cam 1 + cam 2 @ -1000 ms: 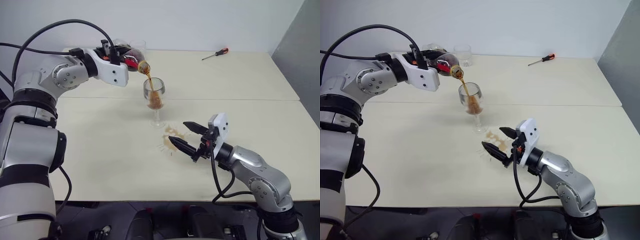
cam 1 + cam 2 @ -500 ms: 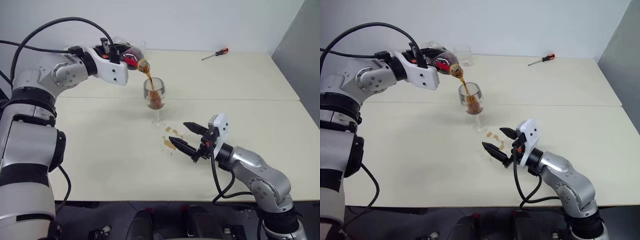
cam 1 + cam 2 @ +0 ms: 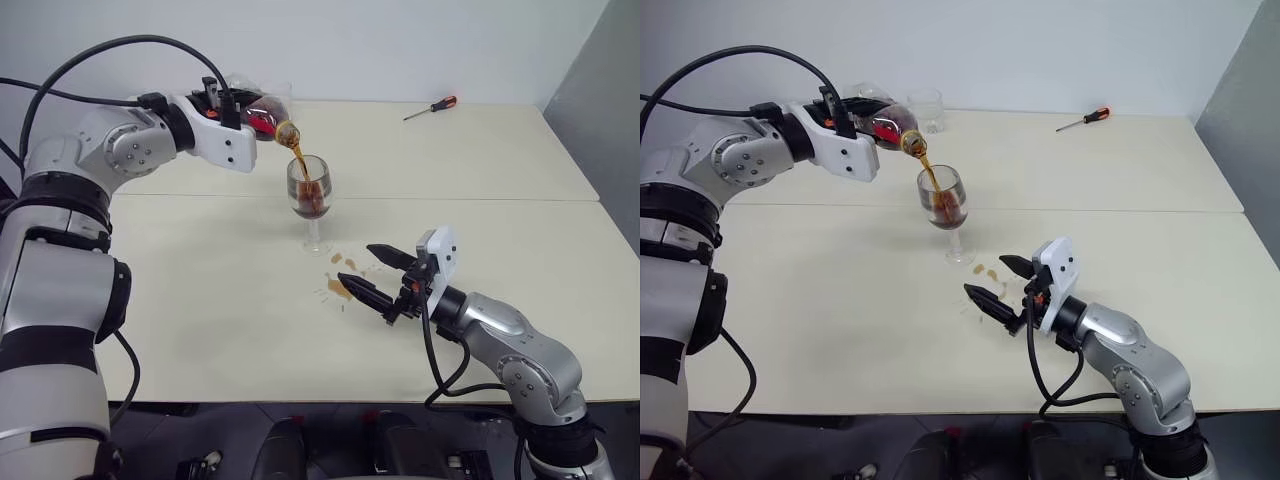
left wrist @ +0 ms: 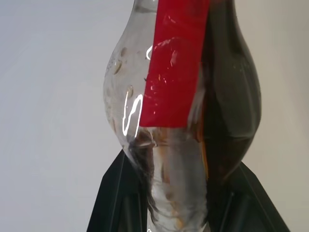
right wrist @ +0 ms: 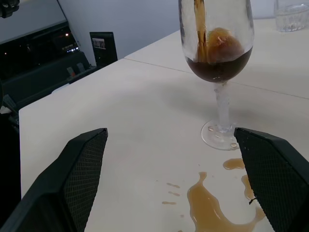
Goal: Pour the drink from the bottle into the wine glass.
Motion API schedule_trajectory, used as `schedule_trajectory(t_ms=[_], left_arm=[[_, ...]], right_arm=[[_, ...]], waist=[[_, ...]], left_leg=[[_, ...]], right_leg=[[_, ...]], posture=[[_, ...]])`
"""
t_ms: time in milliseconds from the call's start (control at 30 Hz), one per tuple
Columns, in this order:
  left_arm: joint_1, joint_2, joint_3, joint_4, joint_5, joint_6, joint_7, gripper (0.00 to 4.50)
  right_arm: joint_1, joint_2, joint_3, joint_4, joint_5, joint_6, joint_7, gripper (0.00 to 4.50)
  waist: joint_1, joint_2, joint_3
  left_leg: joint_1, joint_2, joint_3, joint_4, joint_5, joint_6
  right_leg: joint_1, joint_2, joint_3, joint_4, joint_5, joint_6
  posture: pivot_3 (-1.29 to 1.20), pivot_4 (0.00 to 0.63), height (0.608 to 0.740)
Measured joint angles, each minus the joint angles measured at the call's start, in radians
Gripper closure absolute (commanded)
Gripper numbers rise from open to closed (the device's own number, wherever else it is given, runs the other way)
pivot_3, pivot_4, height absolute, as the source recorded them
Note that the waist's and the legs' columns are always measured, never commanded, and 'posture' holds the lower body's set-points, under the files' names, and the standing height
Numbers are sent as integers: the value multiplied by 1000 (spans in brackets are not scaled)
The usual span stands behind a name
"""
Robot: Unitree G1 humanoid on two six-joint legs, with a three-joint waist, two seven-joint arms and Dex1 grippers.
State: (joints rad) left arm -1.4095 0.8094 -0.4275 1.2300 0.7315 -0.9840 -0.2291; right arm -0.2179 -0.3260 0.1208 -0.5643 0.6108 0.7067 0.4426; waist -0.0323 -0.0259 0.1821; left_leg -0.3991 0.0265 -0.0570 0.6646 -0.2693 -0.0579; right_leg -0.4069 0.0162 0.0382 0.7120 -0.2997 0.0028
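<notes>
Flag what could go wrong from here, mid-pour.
1. Brown puddle already lies on the table beside the wine glass foot; the thin stream of drink from the tilted bottle could miss the rim again.
2. The glass stands unsupported: the right gripper is open, near the foot but not touching, so a nudge might tip it.
3. The left gripper is shut on the bottle's wet body; it may slip.

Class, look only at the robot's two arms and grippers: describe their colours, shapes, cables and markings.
Both arms are rounded silver-grey metal segments with black joint bands. Loose black cables loop from each. Each wrist carries a white angular housing with small orange-red accents. The left gripper and right gripper each have two black tapered fingers with mesh-textured pads.
</notes>
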Motion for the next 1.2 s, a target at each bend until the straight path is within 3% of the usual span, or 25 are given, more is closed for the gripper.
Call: schedule_trajectory(t_ms=[800, 1200], left_arm=[[-17, 0, -9, 19, 15, 2, 6, 3366], [-17, 2, -9, 22, 16, 13, 21, 3366]], right_arm=[[-1, 0, -6, 0, 4, 0, -2, 0], [-84, 13, -96, -30, 89, 29, -41, 0]], waist=[[0, 0, 0], [0, 0, 0]], left_leg=[[0, 0, 0, 0, 0, 0], [0, 0, 0, 0, 0, 0]], right_leg=[[0, 0, 0, 0, 0, 0], [0, 0, 0, 1, 0, 0]], posture=[[0, 150, 740], [0, 150, 740]])
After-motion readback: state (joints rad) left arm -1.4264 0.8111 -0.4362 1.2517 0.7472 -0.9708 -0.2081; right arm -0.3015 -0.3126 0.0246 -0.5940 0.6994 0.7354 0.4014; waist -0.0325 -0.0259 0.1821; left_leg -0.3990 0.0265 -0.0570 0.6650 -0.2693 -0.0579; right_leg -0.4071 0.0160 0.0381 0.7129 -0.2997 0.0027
